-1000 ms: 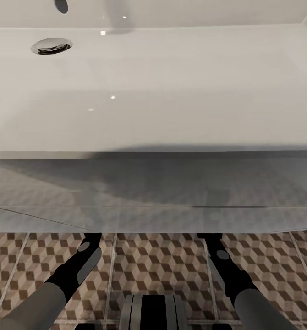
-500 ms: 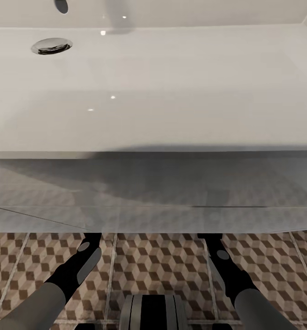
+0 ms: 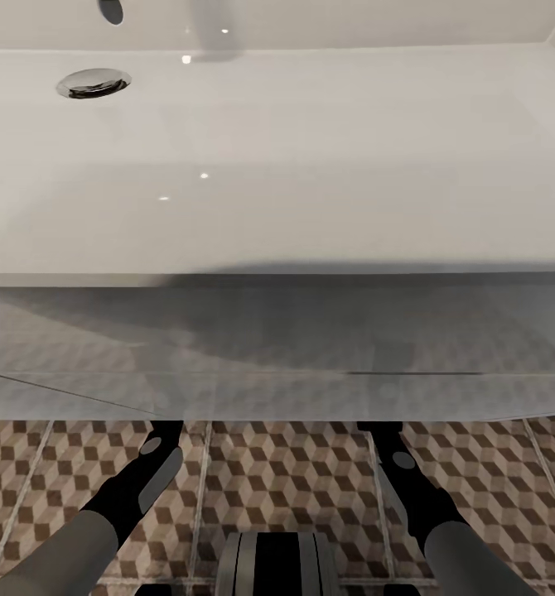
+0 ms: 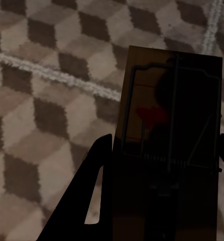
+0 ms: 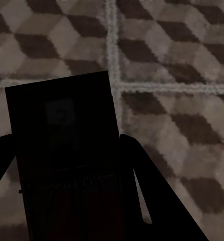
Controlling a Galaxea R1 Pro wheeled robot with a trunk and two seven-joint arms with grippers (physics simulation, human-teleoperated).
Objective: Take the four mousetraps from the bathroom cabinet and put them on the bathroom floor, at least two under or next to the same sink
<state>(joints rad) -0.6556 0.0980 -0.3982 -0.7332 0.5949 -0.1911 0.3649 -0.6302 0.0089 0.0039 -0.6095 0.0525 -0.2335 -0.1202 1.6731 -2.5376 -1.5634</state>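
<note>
Glossy white sink basin (image 3: pixel 311 165) with a chrome drain (image 3: pixel 93 83) spans the head view, its grey underside shadowing the brown, beige and white cube-patterned tile floor (image 3: pixel 294 472) below.

Both dark arms reaching down and forward beneath the basin's front edge, claws themselves hidden under it from above.

Left claw (image 4: pixel 157 165) clenched on a small flat tan-brown mousetrap board with dark wire parts and a red spot (image 4: pixel 170 125), held between the dark fingers (image 4: pixel 94 186) just above the tiles, under the basin.

Right claw (image 5: pixel 67 165) likewise grasping a second flat dark-looking mousetrap board (image 5: pixel 62 130), one finger (image 5: pixel 147 191) plain beside it; so deep in shadow that the wire parts barely read, probably the same kind of trap.

Neither trap visibly resting on the tiles yet, though height above them hard to judge.

Risks from here:
- Letting go too high, so a board bounces, flips or skids away from the basin.
- Opening on a tilted board, so an edge catches a finger and drags out on withdrawal.
- Lifting the arms blind and striking the basin's underside.
- Rolling the base over a freshly placed trap.
</note>
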